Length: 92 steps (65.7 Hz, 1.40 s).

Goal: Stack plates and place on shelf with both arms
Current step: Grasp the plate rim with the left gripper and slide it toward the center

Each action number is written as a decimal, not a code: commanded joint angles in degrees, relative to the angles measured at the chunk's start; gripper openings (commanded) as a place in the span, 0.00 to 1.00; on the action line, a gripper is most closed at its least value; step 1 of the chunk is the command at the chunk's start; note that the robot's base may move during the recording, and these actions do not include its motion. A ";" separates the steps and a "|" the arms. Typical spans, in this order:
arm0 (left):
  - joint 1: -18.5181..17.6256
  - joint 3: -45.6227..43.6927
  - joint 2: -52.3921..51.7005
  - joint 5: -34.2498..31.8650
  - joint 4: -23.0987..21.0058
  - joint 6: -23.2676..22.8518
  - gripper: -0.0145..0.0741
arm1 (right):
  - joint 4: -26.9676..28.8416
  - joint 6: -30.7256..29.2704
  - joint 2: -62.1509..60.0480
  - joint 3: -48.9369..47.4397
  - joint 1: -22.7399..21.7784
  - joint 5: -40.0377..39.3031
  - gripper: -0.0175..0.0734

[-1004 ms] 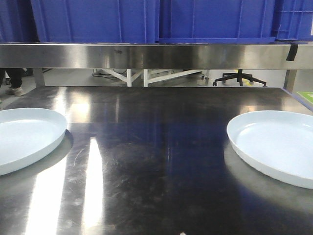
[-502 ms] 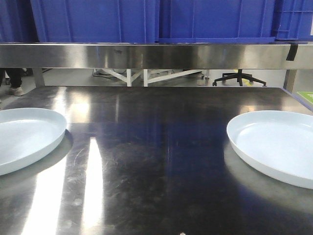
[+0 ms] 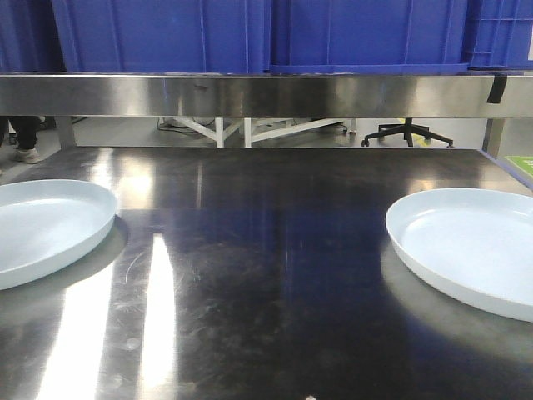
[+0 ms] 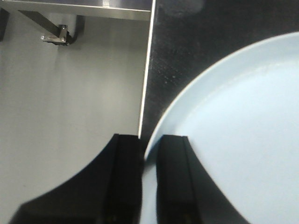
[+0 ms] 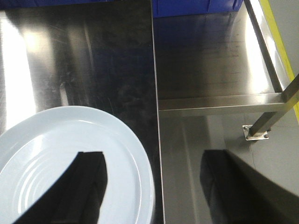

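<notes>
Plates: 2 – left plate [image 3: 50, 229], right plate [image 3: 466, 246], same pale blue-white kind. Table [image 3: 266, 275]: 1, steel. Shelf [image 3: 250, 93] over it: 1. Blue crates [image 3: 166, 33] on shelf: 4 partly in view, front cam. Grippers: 2 – left gripper [image 4: 148, 140], right gripper [image 5: 152, 158]; 2 jaws each, 4 total. Bkgd: 1 office-chair base [image 3: 408, 133], 1 shoe [image 3: 25, 155] far left. Black tape strip [image 3: 497, 87] on shelf edge: 1.
</notes>
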 commanded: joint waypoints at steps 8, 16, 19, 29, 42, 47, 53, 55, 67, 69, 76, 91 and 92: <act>-2.48 -6.21 -5.66 3.06 -2.46 -0.46 0.28 | -0.05 -0.37 -0.33 -2.01 0.15 -3.62 0.78; -6.59 -10.34 -8.34 3.48 -4.26 -0.46 0.28 | 0.02 -0.37 -0.33 -2.01 0.15 -3.62 0.78; -8.31 -11.71 -8.67 3.48 -5.66 -0.46 0.28 | 0.02 -0.37 -0.33 -2.01 0.15 -3.62 0.78; -15.38 -14.92 -8.66 1.54 -8.45 -0.46 0.28 | 0.15 -0.37 -0.33 -2.01 0.15 -3.35 0.78; -23.09 -15.21 -6.16 -1.67 -10.29 -0.46 0.28 | 0.15 -0.37 -0.33 -2.01 0.15 -1.40 0.78; -25.00 -15.21 -4.08 -2.03 -10.40 -0.46 0.28 | 0.15 -0.37 -0.33 -2.01 0.15 -0.76 0.78; -26.45 -15.21 -1.52 -2.59 -10.51 -0.46 0.28 | 0.15 -0.37 -0.33 -2.01 0.15 -0.62 0.78; -26.81 -15.21 -0.76 -2.73 -10.61 -0.46 0.28 | 0.15 -0.37 -0.33 -2.01 0.15 -0.62 0.78; -28.34 -15.21 3.19 -3.33 -11.44 -0.46 0.28 | 0.15 -0.37 -0.33 -2.01 0.15 -0.62 0.78; -28.46 -15.21 3.64 -3.41 -11.44 -0.46 0.28 | 0.15 -0.37 -0.33 -2.01 0.15 -0.62 0.78; -28.50 -15.21 4.25 -3.41 -11.44 -0.46 0.28 | 0.15 -0.37 -0.33 -2.01 0.15 -0.62 0.78; -28.50 -15.21 4.35 -3.30 -10.59 -0.46 0.41 | 0.15 -0.37 -0.33 -2.01 0.15 -0.62 0.78; -28.50 -15.21 4.35 -3.17 -10.47 -0.46 0.44 | 0.15 -0.37 -0.33 -2.01 0.15 -0.62 0.78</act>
